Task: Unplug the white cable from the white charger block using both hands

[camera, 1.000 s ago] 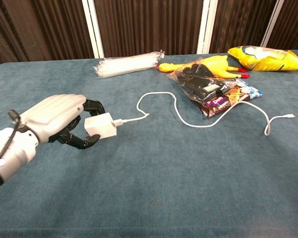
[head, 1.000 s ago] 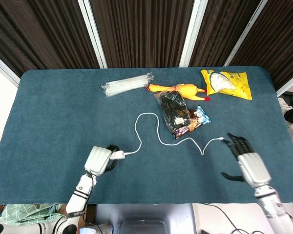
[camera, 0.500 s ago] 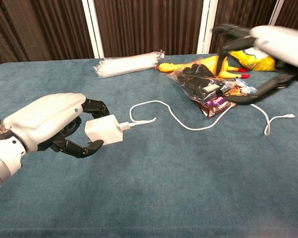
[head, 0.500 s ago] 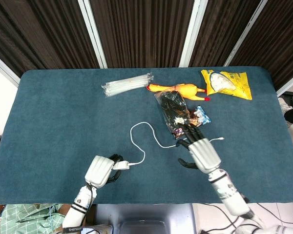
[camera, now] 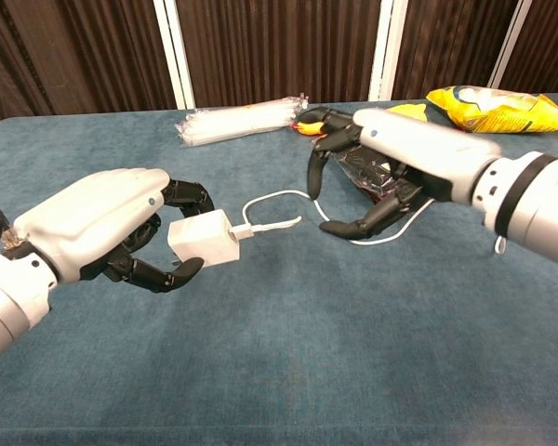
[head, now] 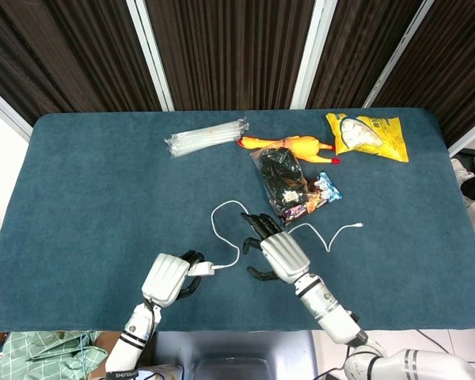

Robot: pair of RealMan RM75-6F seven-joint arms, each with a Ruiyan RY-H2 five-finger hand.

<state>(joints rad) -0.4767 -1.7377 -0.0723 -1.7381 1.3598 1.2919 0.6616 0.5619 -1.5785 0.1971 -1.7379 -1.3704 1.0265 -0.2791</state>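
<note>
We see the left hand gripping the white charger block between thumb and curled fingers, just above the blue surface. The white cable is plugged into the block's side facing the right hand, then loops away beneath it. The right hand hovers near the plug, fingers spread and arched, holding nothing. Beyond it lies a dark snack bag.

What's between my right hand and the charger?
Only the plugged-in cable and bare table, clearest in the chest view. The right hand is open; the left hand holds the charger.
</note>
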